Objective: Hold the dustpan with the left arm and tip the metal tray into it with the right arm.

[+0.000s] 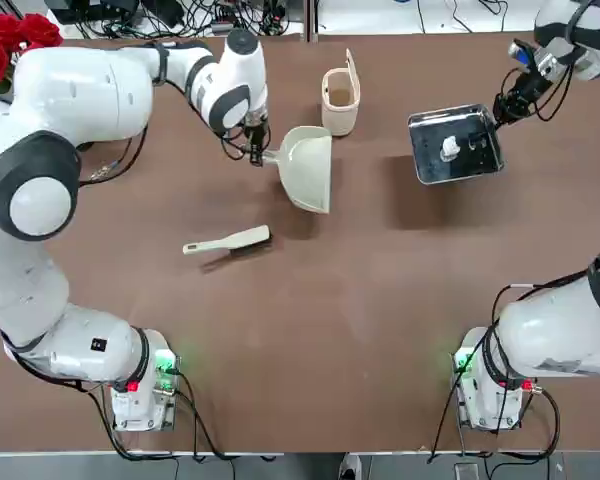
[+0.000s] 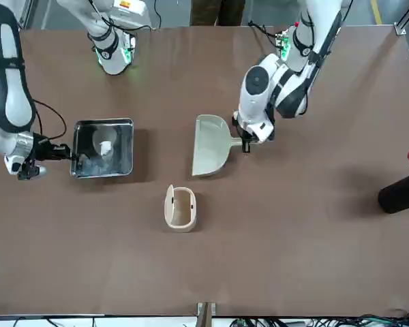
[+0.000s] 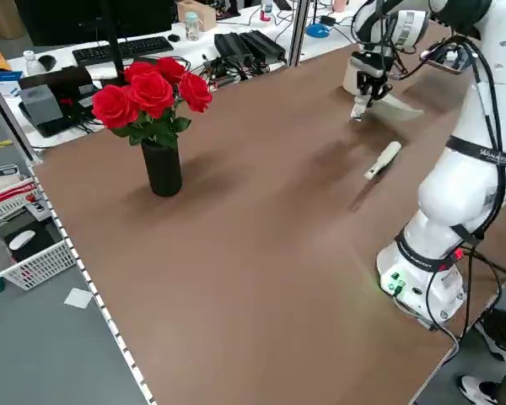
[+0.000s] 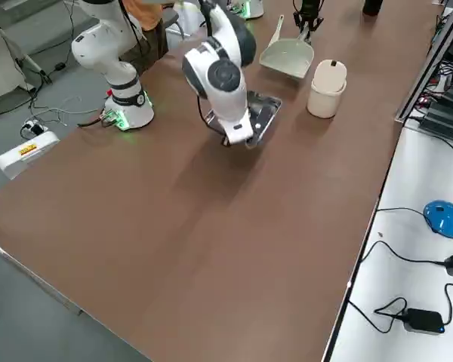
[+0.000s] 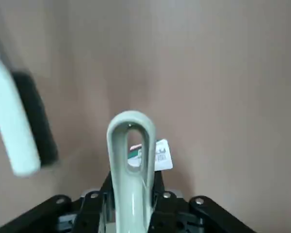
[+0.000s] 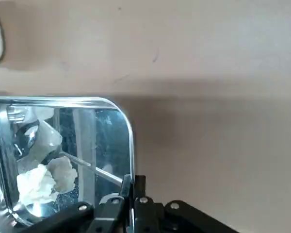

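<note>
The cream dustpan (image 1: 306,172) lies at the table's middle back, its mouth toward the right. My left gripper (image 1: 259,150) is shut on its stubby handle (image 5: 131,160); the front view shows the same grip on the dustpan (image 2: 210,144). To the right, the shiny metal tray (image 1: 477,162) hangs a little above the table over its own shadow, with white crumpled scraps (image 1: 449,148) inside. My right gripper (image 1: 498,112) is shut on the tray's rim (image 6: 131,141) at its far right corner. The tray and dustpan are well apart.
A cream brush (image 1: 228,241) lies nearer the robot than the dustpan. A cream bin (image 1: 340,98) with a raised lid flap stands just behind the dustpan. A black vase of red roses (image 3: 163,164) stands at the far left edge.
</note>
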